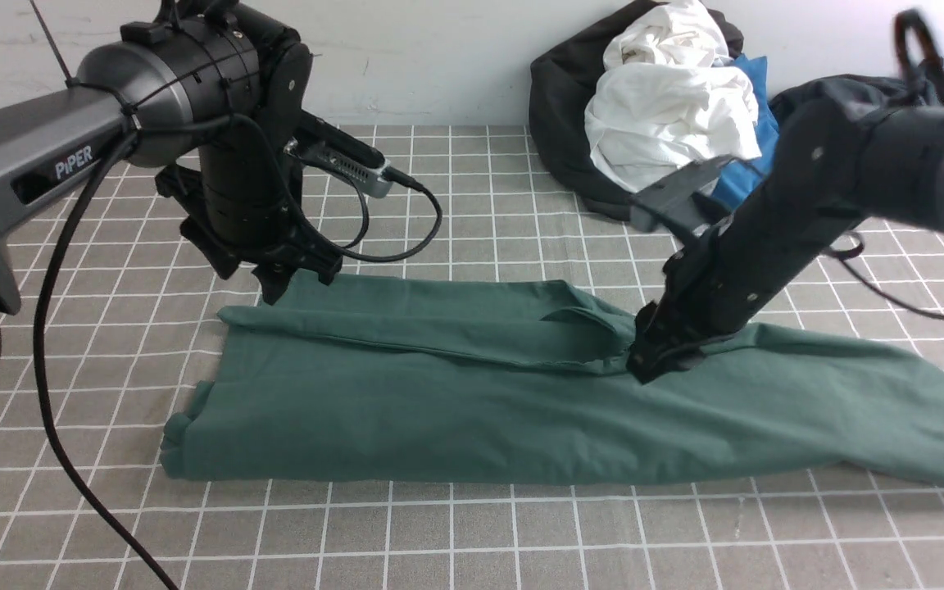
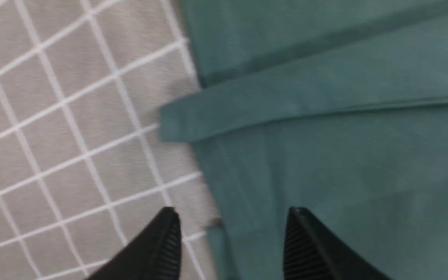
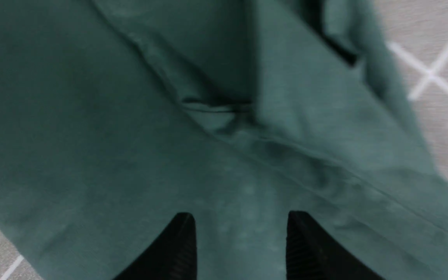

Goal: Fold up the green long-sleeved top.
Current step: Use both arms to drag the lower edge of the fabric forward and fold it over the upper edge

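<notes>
The green long-sleeved top [image 1: 472, 410] lies flat across the checked cloth, folded lengthwise, with a sleeve laid along its far side. My left gripper [image 1: 296, 274] hovers over the top's far left corner, jaws open and empty; in the left wrist view [image 2: 231, 233] they straddle the top's [image 2: 325, 155] left edge. My right gripper [image 1: 656, 360] is above the top's middle right, near the collar. In the right wrist view [image 3: 241, 237] its jaws are open over the top's fabric [image 3: 130, 136] and hold nothing.
A heap of clothes, with white [image 1: 669, 98], black [image 1: 562, 106] and blue [image 1: 746, 164] pieces, sits at the back right against the wall. A grey checked cloth [image 1: 472, 533] covers the table. A black cable [image 1: 70, 459] hangs from my left arm over the front left.
</notes>
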Robot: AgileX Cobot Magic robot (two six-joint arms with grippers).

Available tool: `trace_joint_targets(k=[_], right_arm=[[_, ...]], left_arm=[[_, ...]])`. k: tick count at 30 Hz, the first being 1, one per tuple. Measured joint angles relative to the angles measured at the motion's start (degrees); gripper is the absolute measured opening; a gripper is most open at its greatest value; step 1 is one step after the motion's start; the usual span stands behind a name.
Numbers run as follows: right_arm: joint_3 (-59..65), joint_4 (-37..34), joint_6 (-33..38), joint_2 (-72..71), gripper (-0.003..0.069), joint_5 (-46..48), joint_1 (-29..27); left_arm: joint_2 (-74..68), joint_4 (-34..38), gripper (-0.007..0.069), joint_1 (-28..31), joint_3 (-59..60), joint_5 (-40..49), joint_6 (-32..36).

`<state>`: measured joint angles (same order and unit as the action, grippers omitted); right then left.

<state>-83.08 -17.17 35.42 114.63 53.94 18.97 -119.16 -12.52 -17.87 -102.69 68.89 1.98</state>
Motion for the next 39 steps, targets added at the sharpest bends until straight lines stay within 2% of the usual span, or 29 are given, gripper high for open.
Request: trace_joint_targets(k=[3,4,5,7,12,17,19,22,26,30,34,39], right_arm=[[0.00,0.72,-0.41,3.75,0.0216,-2.28,1.59],[0.00,0.72,-0.49,3.92,0.0213,-2.55,1.60],[-0.04,0.77,-1.33,4.99,0.0183,-5.08,1.67],[-0.11,0.84,-2.67,5.21,0.0155,-8.98,1.47],[-2.62,0.89,-9.67,6.46,0.0108,-17.53,-0.08],[-10.71,1.02,-15.47,9.05,0.0089,-21.94,-3.72],[-14.35,1.02,-17.24,10.17,0.0087,-19.97,-5.87],[-20.36,1.16,-18.65,10.44,0.0087,-11.19,-8.71],[-24.75,1.56,-17.64,8.77,0.0087,0.51,-9.29],[-25.80,1.44,-13.48,6.45,0.0087,11.67,-7.66],[-25.84,1.31,-12.62,6.48,0.0087,15.74,-6.77],[-25.84,1.46,-12.26,6.48,0.0086,16.15,-6.69]], left_arm=[[0.00,2.97,0.0190,-0.23,0.00,0.51,2.41],[0.00,2.97,0.0183,-0.23,0.00,0.51,2.55],[0.00,3.89,0.0125,-0.23,0.00,0.56,3.67],[0.00,4.51,0.0059,-0.23,0.00,0.77,4.66],[0.00,4.81,-0.0003,-0.23,0.00,1.21,5.06],[0.00,5.04,-0.0008,-0.17,-0.04,1.31,6.40],[0.00,5.06,-0.0008,0.03,-0.04,1.31,7.19],[0.00,5.24,-0.0008,0.93,-0.04,0.38,7.64],[0.00,6.51,-0.0008,1.55,-0.04,-1.65,8.10],[-1.41,11.63,-0.0008,0.97,-0.10,-1.29,15.06],[-6.24,14.00,-0.0008,-0.60,-0.10,-1.73,19.57],[-10.54,7.56,-0.0008,-1.11,-0.13,-8.51,16.15]])
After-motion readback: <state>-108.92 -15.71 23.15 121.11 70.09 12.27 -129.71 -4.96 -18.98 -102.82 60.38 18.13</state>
